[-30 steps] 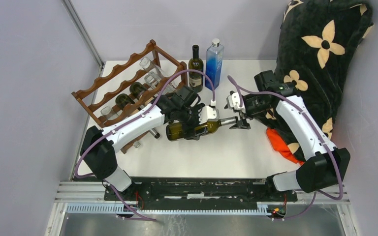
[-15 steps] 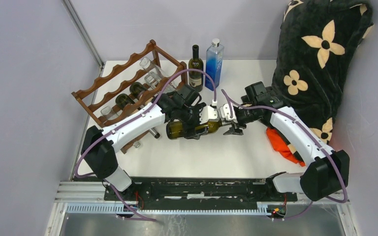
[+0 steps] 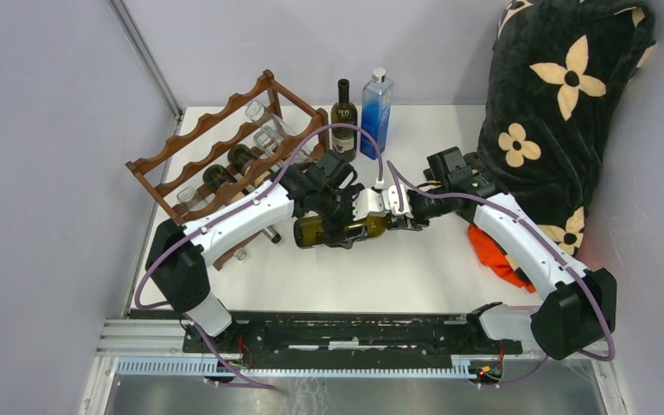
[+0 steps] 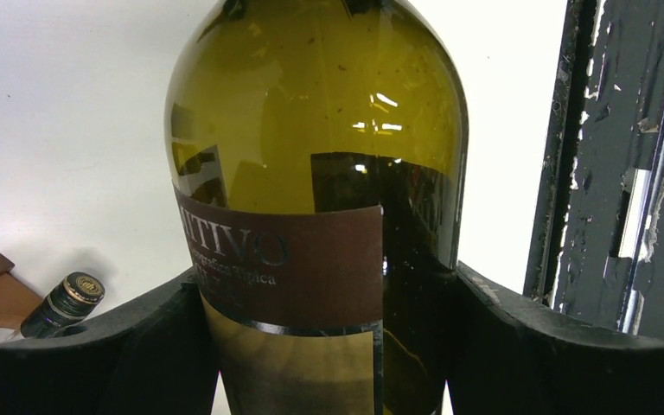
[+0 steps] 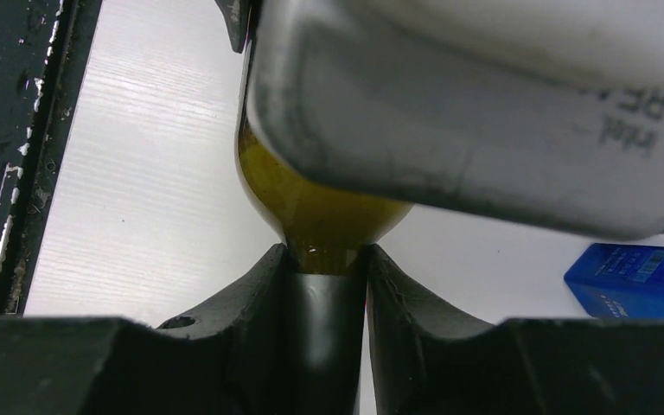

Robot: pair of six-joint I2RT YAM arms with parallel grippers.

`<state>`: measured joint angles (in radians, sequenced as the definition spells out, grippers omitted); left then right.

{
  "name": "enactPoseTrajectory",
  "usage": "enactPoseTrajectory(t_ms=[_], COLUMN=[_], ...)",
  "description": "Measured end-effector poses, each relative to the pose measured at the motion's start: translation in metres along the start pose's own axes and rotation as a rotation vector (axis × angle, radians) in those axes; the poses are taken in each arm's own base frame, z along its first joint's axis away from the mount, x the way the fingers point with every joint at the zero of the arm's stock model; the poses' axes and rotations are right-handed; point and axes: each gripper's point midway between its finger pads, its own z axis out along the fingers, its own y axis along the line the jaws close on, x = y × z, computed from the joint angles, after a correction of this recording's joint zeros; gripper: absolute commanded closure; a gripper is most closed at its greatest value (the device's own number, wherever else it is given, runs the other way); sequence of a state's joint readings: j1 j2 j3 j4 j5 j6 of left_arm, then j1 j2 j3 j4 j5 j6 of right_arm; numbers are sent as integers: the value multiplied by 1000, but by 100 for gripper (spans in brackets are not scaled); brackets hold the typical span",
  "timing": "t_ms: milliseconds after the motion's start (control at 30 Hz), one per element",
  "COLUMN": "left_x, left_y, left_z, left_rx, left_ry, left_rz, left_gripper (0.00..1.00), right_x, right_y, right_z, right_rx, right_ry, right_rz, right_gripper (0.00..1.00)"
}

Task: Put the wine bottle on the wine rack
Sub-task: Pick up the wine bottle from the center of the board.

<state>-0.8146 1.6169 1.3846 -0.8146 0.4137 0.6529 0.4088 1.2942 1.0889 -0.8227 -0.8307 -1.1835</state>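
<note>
The wine bottle [image 3: 324, 230] is olive-green glass with a brown label and lies horizontal at the table's middle, neck pointing right. My left gripper [image 3: 339, 221] is shut on its body, with the black fingers [image 4: 519, 337] pressed on both sides of the label [image 4: 311, 259]. My right gripper [image 3: 400, 218] is shut on the dark foil neck [image 5: 324, 328], just below the bottle's shoulder [image 5: 311, 207]. The wine rack [image 3: 192, 143], dark reddish-brown with wavy rails, stands at the back left and holds several bottles.
An upright dark bottle [image 3: 343, 108] and a blue bottle [image 3: 377, 99] stand at the back centre. A black flowered blanket [image 3: 562, 95] fills the right side, with an orange cloth [image 3: 493, 251] below it. Another bottle's capped neck [image 4: 69, 298] lies by the rack's foot.
My right gripper has moved left to the bottle's neck and closed on it. The left gripper has kept its hold on the body and hardly shifted.
</note>
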Motion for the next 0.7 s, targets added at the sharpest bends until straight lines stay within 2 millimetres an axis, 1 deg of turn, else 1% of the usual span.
enactPoseTrajectory(t_ms=[33,67,167,267,300,333,433,600,700], left_x=[0,0,-1,0,0,1,-1,-14,-23], left_y=[0,0,0,0,-1,-2,-1,6,11], left_z=[0,0,0,3,4,5,0,-18,-33], left_rx=[1,1,0,-13,-19,-25,-66,-149,-209], left_ry=[0,-1,-2,-15,-23,-30,-63,-125,-161], left_rz=[0,0,1,11,19,24,34,52,66], left_gripper=[97,92,48,12,4,1,0,0,0], right_x=[0,0,-1,1,2,2,6,14,21], right_y=[0,1,1,5,7,10,21,23,26], right_z=[0,-1,-1,-2,-2,-1,-1,-2,-2], right_rx=[0,1,8,40,48,57,73,123,133], right_ry=[2,2,0,-4,-7,-11,-22,-34,-32], right_rz=[0,-1,3,10,15,21,78,162,212], right_gripper=[100,100,100,100,100,100,100,100,100])
